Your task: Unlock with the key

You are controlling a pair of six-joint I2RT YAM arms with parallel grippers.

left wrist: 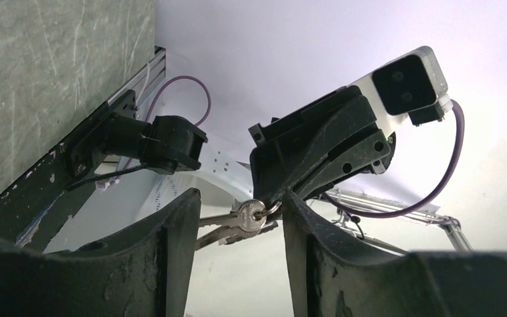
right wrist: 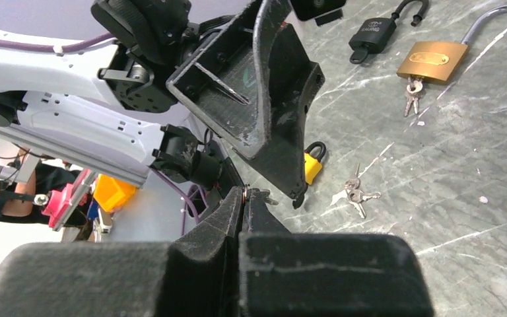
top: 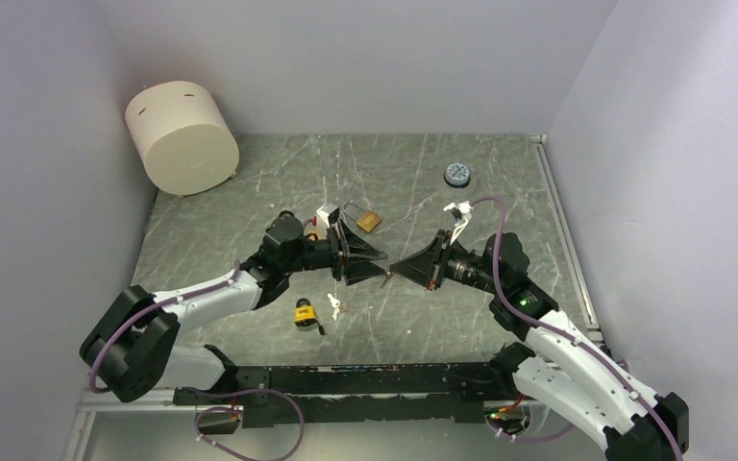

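Right gripper [right wrist: 243,198] is clamped on the key bunch [left wrist: 251,216] above the worktop's [top: 423,173] middle, dangling it inside the half-open left gripper [left wrist: 239,205]. I'd close left squarely on one key's head, blade poking out, before right lets go.

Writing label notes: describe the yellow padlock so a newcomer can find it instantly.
Start at the grey-green marbled table and find the left arm reaching toward its centre. On that arm's near side, toward the bases, the yellow padlock lies beside a loose bunch of keys. It is the only yellow one; the others are a brass padlock and a black padlock.
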